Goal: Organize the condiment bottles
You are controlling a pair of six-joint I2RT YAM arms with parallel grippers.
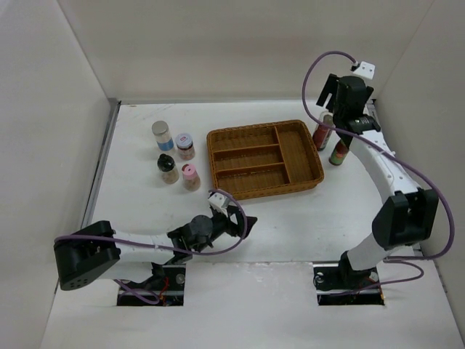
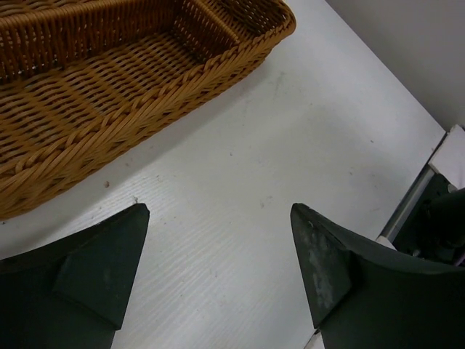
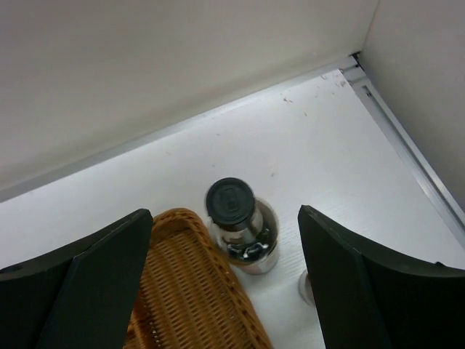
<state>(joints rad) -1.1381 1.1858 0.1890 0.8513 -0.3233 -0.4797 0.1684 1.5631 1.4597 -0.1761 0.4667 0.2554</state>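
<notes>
Four squat jars stand left of the wicker basket (image 1: 265,160): silver lid (image 1: 160,135), patterned white lid (image 1: 184,145), black lid (image 1: 168,169), pink lid (image 1: 190,177). Right of the basket stand the tall black-capped bottle (image 1: 323,132) and a red-green bottle (image 1: 338,152), its top hidden under the arm. My right gripper (image 1: 336,113) hangs open above them. In the right wrist view the black-capped bottle (image 3: 240,222) stands upright below the open right gripper (image 3: 225,212), touching neither finger. My left gripper (image 2: 219,211) is open and empty over bare table, just in front of the basket (image 2: 109,87).
The basket has several empty compartments. White walls close in at the back, left and right, and the back right corner (image 3: 354,62) is close behind the bottles. The left arm lies low along the near table edge (image 1: 145,247).
</notes>
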